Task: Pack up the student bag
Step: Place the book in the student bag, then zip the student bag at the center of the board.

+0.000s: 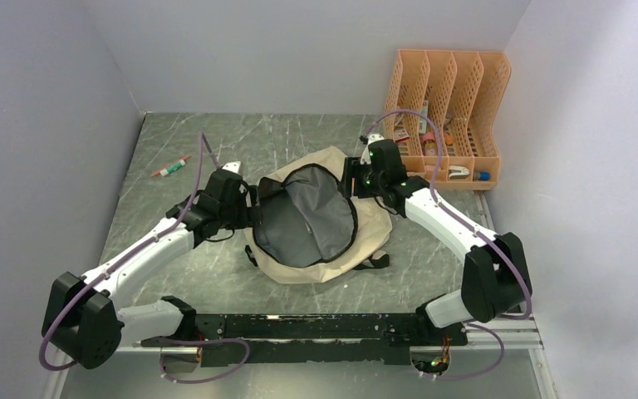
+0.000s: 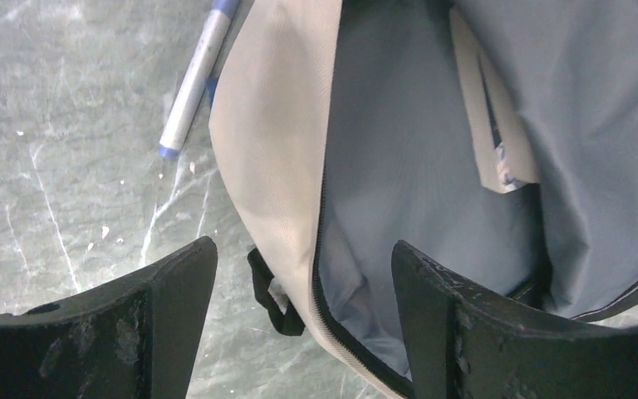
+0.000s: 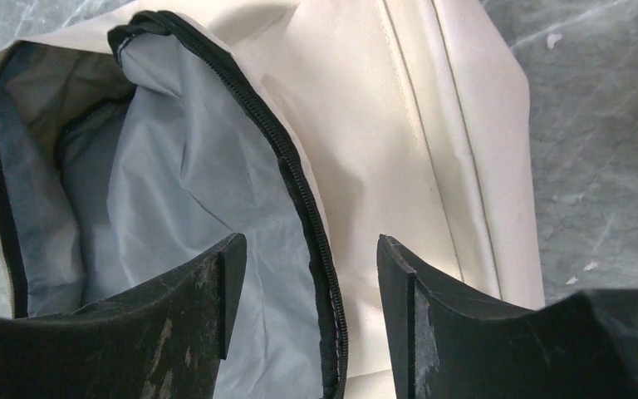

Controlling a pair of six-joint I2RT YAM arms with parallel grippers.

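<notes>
The student bag [image 1: 316,218] is a beige backpack lying flat mid-table, its main zipper open and its dark grey lining showing. My left gripper [image 1: 255,204] is open at the bag's left rim. In the left wrist view its jaws [image 2: 303,274] straddle the zipper edge of the bag [image 2: 274,150], one finger outside over the table and one over the lining. My right gripper [image 1: 350,179] is open at the bag's back right rim. In the right wrist view its jaws [image 3: 311,258] straddle the black zipper edge of the bag [image 3: 399,125]. Neither holds anything.
An orange perforated file organizer [image 1: 449,108] with small items stands at the back right. A marker [image 1: 171,166] lies at the back left. A white and blue pen [image 2: 195,79] lies on the table beside the bag. A black strap loop [image 2: 270,295] sticks out below the left rim.
</notes>
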